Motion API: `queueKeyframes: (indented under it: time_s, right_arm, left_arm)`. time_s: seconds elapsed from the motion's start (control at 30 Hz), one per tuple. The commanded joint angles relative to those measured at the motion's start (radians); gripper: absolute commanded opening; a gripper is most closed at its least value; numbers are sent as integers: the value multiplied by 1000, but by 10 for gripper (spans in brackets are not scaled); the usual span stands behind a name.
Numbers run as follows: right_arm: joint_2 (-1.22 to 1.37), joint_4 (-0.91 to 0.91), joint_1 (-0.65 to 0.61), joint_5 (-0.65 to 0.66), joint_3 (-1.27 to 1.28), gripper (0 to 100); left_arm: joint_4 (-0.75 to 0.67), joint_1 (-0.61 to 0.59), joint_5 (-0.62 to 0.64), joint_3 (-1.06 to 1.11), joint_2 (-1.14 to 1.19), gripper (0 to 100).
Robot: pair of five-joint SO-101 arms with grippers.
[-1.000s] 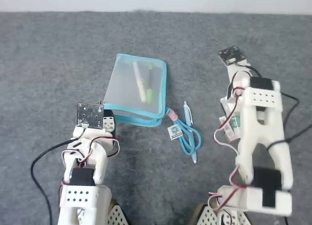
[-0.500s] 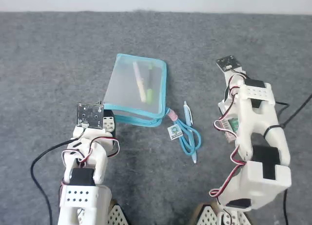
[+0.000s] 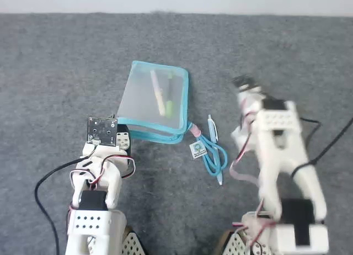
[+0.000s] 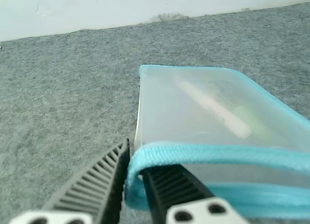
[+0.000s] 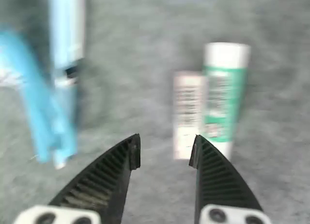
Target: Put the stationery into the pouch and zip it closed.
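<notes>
A translucent pouch with a blue zip edge lies at the table's middle, with pens showing through it. My left gripper is shut on the pouch's near zip edge at its left corner. A light-blue pen lies beside a blue cord loop right of the pouch. My right arm hangs just right of the pen. Below it my right gripper stands open above a green-and-white tube and a white labelled stick, with the pen off to one side.
Grey carpet-like cloth covers the table up to a pale wall at the back. A small square tag lies by the cord. Black cables trail from the cameras on both wrists.
My right arm has swung left towards the pen and cord, away from the table's right side. My left arm and the pouch have kept still.
</notes>
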Motion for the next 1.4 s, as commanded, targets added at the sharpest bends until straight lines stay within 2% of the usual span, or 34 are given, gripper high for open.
queueKeyframes:
  time_s: [0.0,0.17,0.33,0.57,0.77,0.93,1.23,1.37]
  right_arm:
    - [-176,-2,-134,-38,94,166]
    - [-226,-13,-226,-110,198,166]
    - [-225,-111,-237,-115,269,166]
    - [-225,-180,-245,-212,310,166]
    - [-225,-197,-363,-221,316,166]
    - [-225,-289,-367,-265,371,166]
    - [-222,-292,-364,-265,388,161]
    - [-148,-300,-315,-258,379,64]
  left_arm:
    - [-37,0,3,-41,-17,12]
    - [-37,0,2,-41,-17,12]
    - [-37,0,2,-41,-17,12]
    - [-37,0,2,-41,-17,12]
    - [-37,0,2,-41,-15,12]
    - [-37,0,2,-41,-14,12]
    - [-35,0,2,-41,-14,12]
    - [-35,0,2,-41,-14,12]
